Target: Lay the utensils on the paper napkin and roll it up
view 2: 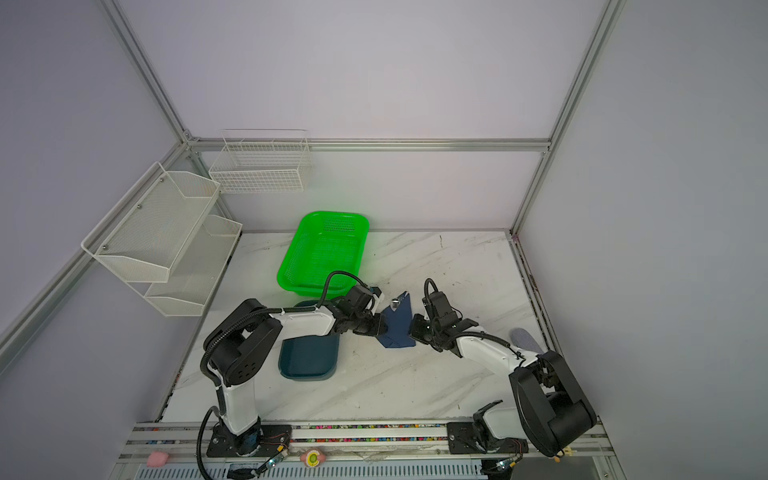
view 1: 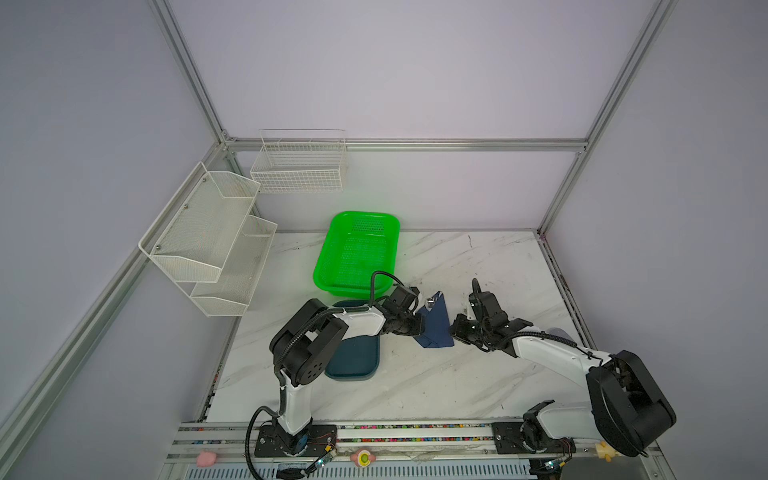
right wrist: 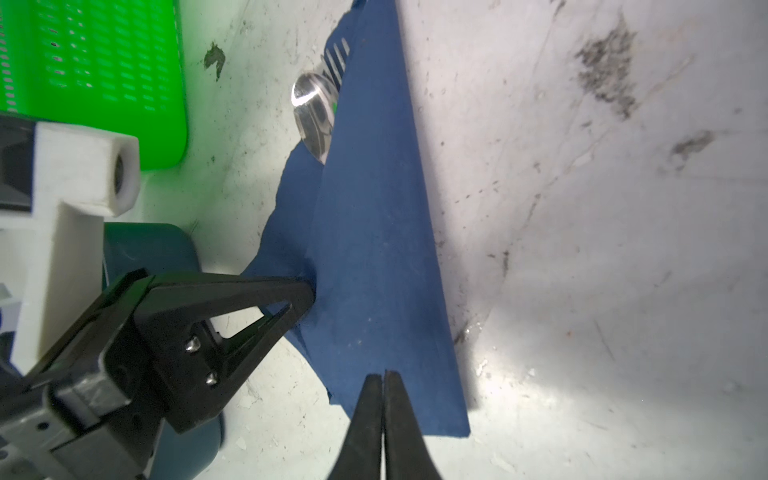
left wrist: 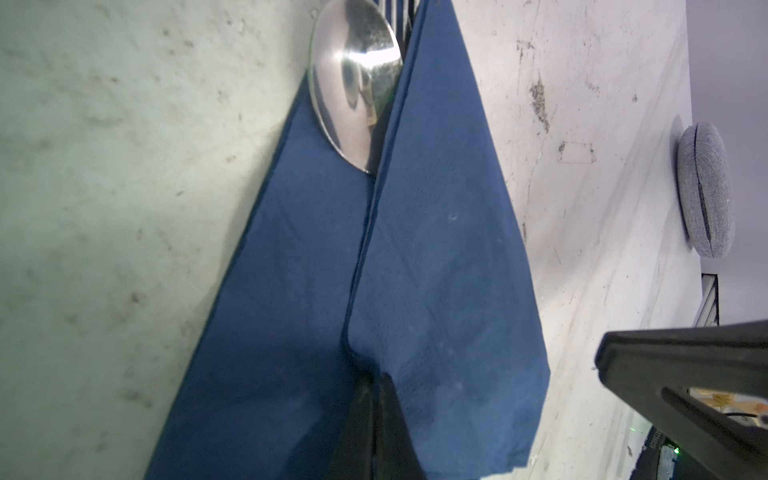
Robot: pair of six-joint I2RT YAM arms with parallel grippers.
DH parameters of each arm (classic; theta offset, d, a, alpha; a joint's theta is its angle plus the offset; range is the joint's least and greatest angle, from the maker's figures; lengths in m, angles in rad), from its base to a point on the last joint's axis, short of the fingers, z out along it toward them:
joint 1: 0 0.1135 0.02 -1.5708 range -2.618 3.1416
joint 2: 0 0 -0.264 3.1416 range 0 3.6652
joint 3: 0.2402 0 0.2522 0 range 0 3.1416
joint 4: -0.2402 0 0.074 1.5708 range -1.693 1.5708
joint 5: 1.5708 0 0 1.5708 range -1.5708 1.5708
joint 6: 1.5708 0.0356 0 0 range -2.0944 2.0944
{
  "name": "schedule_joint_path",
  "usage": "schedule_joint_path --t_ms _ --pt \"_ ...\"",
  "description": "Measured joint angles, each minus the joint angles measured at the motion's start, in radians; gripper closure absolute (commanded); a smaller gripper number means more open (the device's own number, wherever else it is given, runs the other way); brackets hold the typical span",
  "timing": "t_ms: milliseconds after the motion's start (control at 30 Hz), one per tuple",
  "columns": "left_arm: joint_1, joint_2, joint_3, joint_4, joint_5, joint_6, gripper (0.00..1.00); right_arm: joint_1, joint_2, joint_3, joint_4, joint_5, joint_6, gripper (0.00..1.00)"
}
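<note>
The dark blue paper napkin [view 1: 436, 326] [view 2: 399, 330] lies on the marble table, folded over the utensils into a narrow wedge. A shiny spoon bowl [left wrist: 353, 83] [right wrist: 313, 116] and fork tines [right wrist: 337, 62] stick out at its far end; the knife is hidden. My left gripper [view 1: 420, 327] [left wrist: 372, 376] is shut, pinching a crease at the napkin's [left wrist: 436, 249] left side. My right gripper [view 1: 454, 330] [right wrist: 383, 374] is shut at the napkin's [right wrist: 374, 249] near right edge, with nothing seen between its fingers.
A teal tray [view 1: 353, 361] [view 2: 307, 361] sits under the left arm. Behind it stands a green basket [view 1: 357, 253] [view 2: 324, 253]. White mesh racks [view 1: 208, 241] and a wire basket [view 1: 299, 166] hang on the left and back walls. A grey pad [view 2: 525, 338] lies near the right edge.
</note>
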Motion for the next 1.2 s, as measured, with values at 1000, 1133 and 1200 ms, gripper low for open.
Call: schedule_joint_path --t_ms 1000,1133,1200 --pt "0.0 0.031 0.057 -0.015 0.011 0.017 0.8 0.001 0.133 -0.02 0.116 -0.212 -0.028 0.91" --pt "-0.001 0.021 0.061 -0.03 0.001 0.018 0.64 0.002 0.134 -0.036 0.146 -0.207 -0.013 0.91" --pt "0.0 -0.004 0.061 -0.059 -0.024 0.016 0.59 0.002 0.132 -0.052 0.177 -0.207 0.005 0.91"
